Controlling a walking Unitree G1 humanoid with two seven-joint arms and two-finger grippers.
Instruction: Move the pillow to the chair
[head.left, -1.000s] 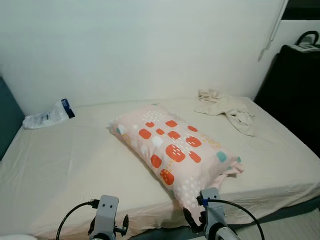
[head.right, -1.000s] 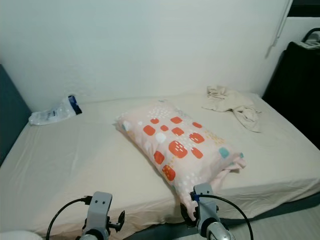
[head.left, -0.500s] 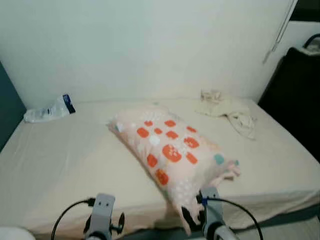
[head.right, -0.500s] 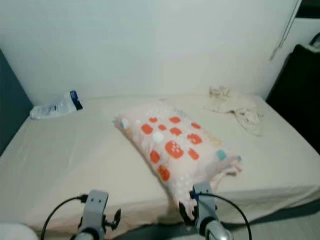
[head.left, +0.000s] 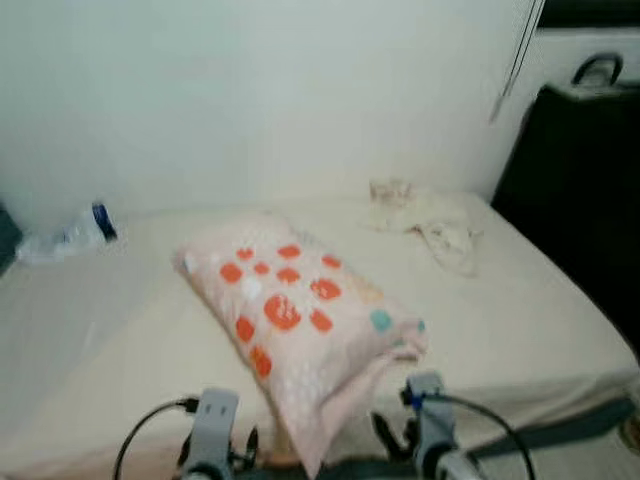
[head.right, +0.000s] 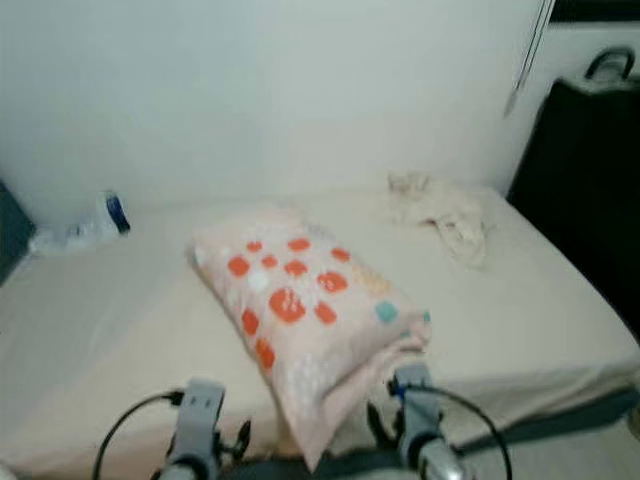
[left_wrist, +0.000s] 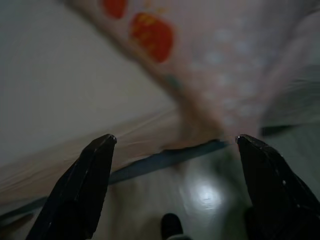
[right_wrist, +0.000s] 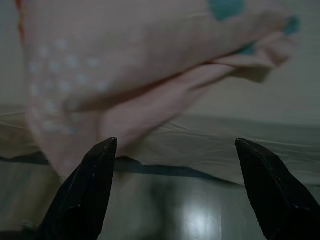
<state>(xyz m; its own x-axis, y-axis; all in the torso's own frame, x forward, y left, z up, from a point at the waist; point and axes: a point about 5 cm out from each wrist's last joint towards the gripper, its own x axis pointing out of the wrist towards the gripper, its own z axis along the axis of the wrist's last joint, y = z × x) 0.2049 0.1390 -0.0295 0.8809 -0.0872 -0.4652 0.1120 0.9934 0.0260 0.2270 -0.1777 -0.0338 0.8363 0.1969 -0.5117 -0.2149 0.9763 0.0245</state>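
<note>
Pillow (head.left: 300, 320), pink with orange and teal patches, lies on the bed (head.left: 520, 330) with its long axis running from far left to near right, and its near corner hangs over the bed's near edge. That drooping corner sits between the two grippers in the head views, just beyond them. The left gripper (left_wrist: 175, 142) has its fingers spread wide, and in its wrist view the pillow's near end lies straight ahead above the mattress edge. The right gripper (right_wrist: 175, 145) is likewise spread, facing the pillow's loose open flap and its teal-marked corner. Both arms look about equally near, so a two-handed take at the overhanging end seems the natural next move, in my judgement.

Room is open on the near side, where bare floor runs along the bed. A crumpled cloth (head.left: 425, 215) lies far right, well apart from the pillow, and a plastic bag (head.left: 65, 235) lies far left by the wall. A dark piece of furniture (head.left: 575, 200) stands to the right of the bed.
</note>
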